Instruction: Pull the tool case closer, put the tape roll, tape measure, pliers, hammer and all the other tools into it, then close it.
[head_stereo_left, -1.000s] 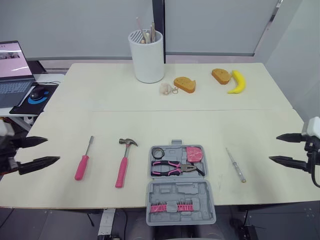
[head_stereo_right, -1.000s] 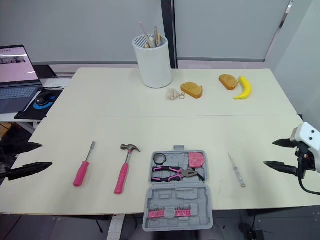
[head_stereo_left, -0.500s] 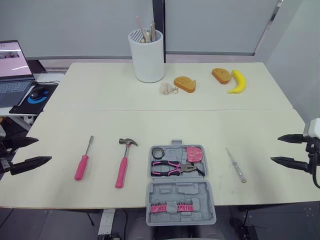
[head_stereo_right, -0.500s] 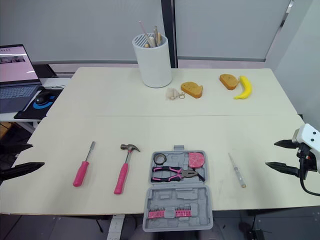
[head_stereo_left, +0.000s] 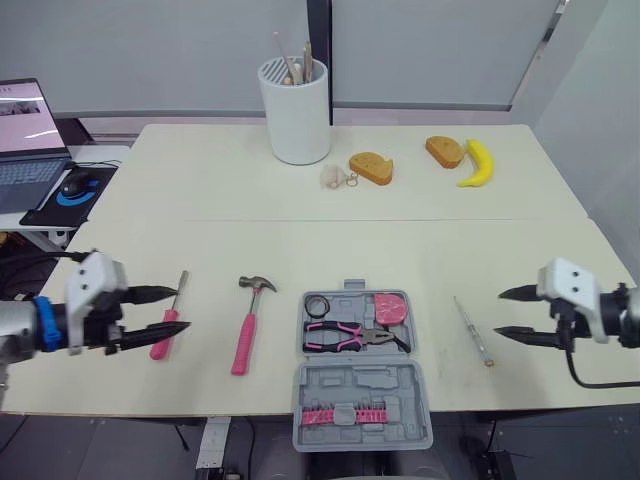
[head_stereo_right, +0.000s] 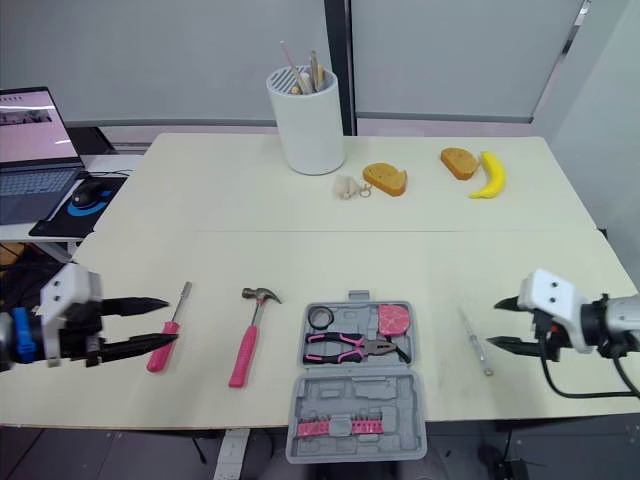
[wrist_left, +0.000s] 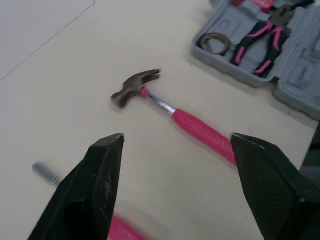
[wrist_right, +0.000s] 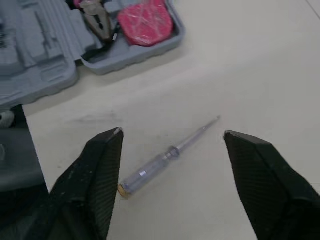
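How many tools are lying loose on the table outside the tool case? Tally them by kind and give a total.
Screwdrivers: 2, the pink-handled screwdriver and the clear screwdriver
Hammer: 1
Total: 3

The grey moulded plastic tool case (head_stereo_left: 362, 395) at lower centre holds pink-handled pliers (head_stereo_left: 354, 335); the steel-headed hammer (head_stereo_left: 247, 328) left of it has a pink grip.

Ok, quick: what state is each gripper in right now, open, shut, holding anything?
Left gripper: open, holding nothing, by the pink screwdriver.
Right gripper: open, holding nothing, near the clear screwdriver.
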